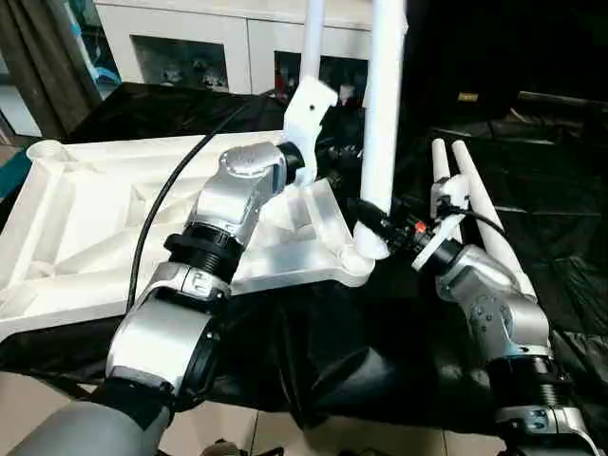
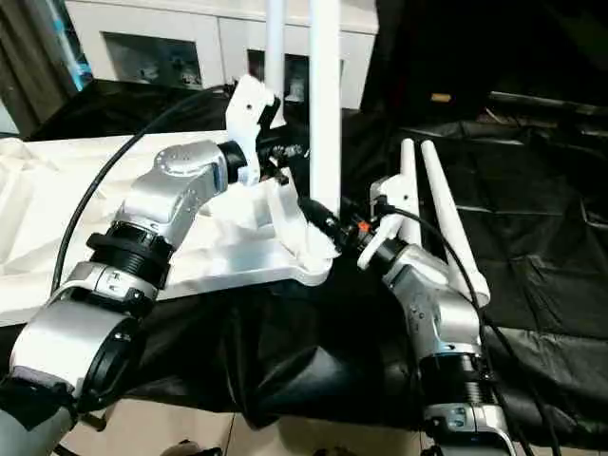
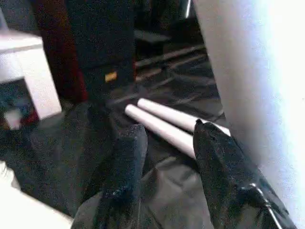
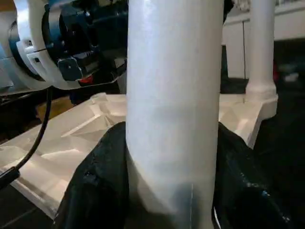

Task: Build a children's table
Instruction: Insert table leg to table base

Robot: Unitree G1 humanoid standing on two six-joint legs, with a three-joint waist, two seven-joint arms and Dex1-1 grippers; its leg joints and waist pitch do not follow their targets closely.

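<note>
The white tabletop (image 1: pixel 95 204) lies upside down on black cloth, ribbed underside up. One white leg (image 1: pixel 312 33) stands upright in the far right corner socket. A second leg (image 1: pixel 385 95) is held upright over the near right corner socket (image 1: pixel 353 256). My right gripper (image 1: pixel 372 223) is shut on that near leg just above the socket, and the leg (image 4: pixel 174 95) sits between the gripper's black fingers (image 4: pixel 95 181). My left gripper (image 3: pixel 167 131) is open beside the near leg (image 3: pixel 257 71), with nothing between its fingers. Two loose legs (image 1: pixel 475 195) lie on the cloth to the right.
A white glass-door cabinet (image 1: pixel 218 38) stands behind the work surface. A black cable (image 1: pixel 161 204) runs over the tabletop along my left forearm. The black cloth (image 1: pixel 551 171) covers the surface to the right, and tiled floor (image 1: pixel 285 432) shows below its front edge.
</note>
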